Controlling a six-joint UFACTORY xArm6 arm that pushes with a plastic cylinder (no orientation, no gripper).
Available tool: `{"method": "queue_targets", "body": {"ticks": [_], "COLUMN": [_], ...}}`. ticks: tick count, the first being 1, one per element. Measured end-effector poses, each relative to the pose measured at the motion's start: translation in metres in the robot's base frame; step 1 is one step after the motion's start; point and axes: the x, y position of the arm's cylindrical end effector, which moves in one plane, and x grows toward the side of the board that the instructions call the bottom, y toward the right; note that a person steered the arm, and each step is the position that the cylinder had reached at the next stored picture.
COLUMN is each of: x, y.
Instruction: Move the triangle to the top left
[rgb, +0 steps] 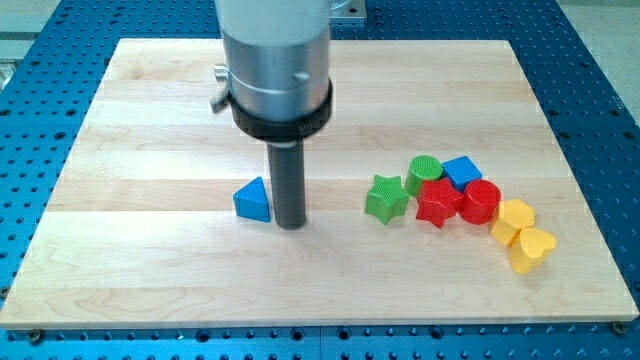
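- Blue triangle (253, 201) lying a little to the view's left of the middle of the wooden board (150, 110), in its lower half.
- My tip (290, 225) down on the board just beside the triangle, on its right side as viewed; touching or a hair apart, cannot tell.
- No jaws on this arm: only a straight dark rod under a wide silver housing (277, 60).
- Toward the view's top left, only bare wood between the triangle and that corner; the housing hides part of the board above the triangle.
- Well apart on the view's right, a tight cluster: green star (386, 197), green cylinder (425, 170), blue cube (461, 171), red star (437, 203), red cylinder (480, 201), the last four pressed together, the green star just beside the red one.
- At the cluster's lower right, a yellow block (515, 218) and a yellow heart (532, 249), touching each other.
- Blue perforated table (40, 340) all round the board.
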Motion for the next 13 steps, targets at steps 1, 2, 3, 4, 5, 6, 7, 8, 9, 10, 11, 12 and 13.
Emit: {"method": "queue_targets", "body": {"ticks": [1, 2, 3, 4, 5, 6, 7, 8, 9, 10, 11, 12, 13], "x": [-0.007, -0.039, -0.076, -0.099, -0.065, -0.085, -0.102, -0.139, -0.215, -0.234, -0.186, -0.17, -0.186], "y": [-0.026, -0.06, -0.065, -0.093, -0.106, -0.132, -0.098, -0.082, -0.107, -0.117, -0.072, -0.14, -0.162]}}
